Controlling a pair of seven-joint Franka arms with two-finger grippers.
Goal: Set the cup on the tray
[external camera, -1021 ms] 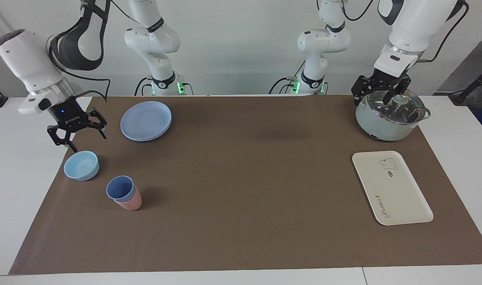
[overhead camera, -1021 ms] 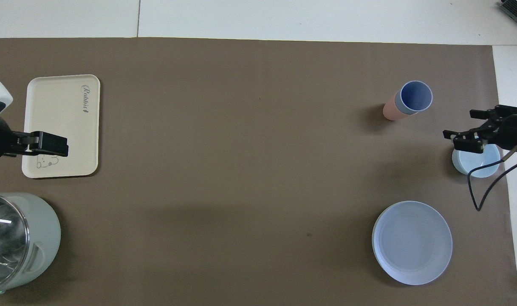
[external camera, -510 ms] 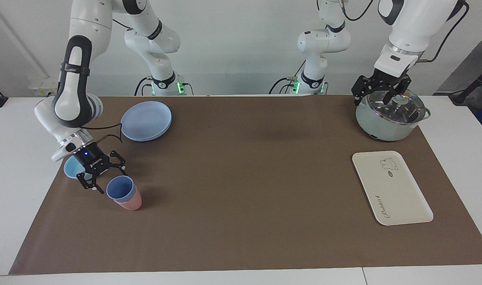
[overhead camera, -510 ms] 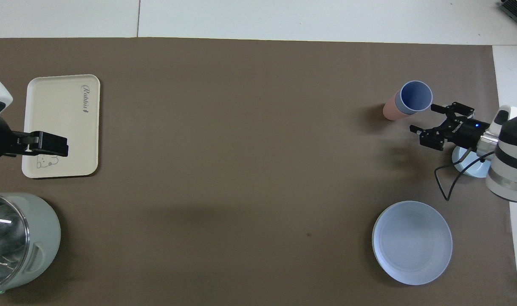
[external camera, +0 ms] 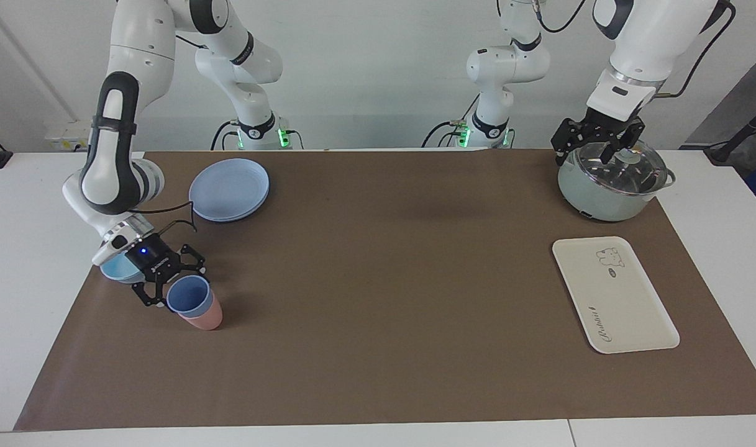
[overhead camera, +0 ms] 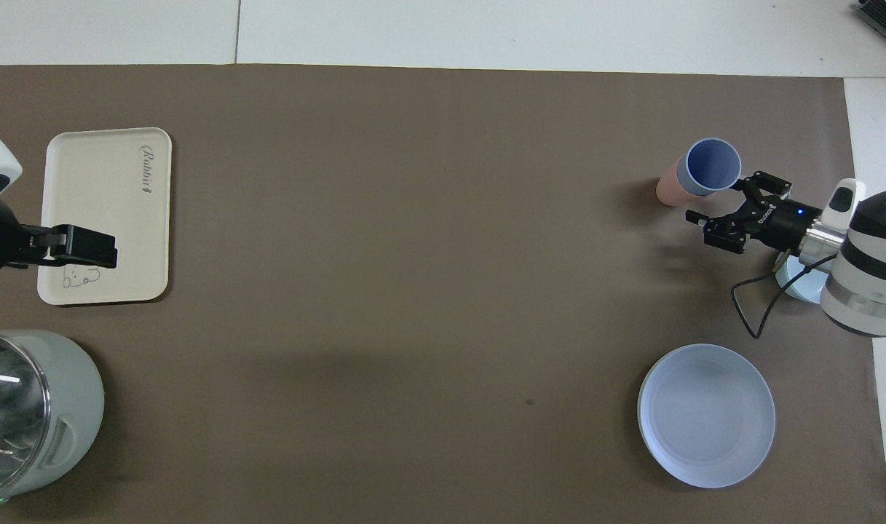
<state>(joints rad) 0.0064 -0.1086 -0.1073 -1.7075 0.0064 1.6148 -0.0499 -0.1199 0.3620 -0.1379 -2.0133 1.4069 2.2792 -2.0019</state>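
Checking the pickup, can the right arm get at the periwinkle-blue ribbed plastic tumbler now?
Probably yes: the right gripper, open, is beside the periwinkle-blue ribbed plastic tumbler, nothing between; it sits nested in the salmon-pink tumbler.

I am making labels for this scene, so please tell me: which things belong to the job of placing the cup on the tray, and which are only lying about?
Belong to the job:
- cup, nested in the pink tumbler
- tray
- right gripper, open beside the cup

Only lying about:
- blue plate
- light-blue bowl
- lidded pot, under the waiting left gripper
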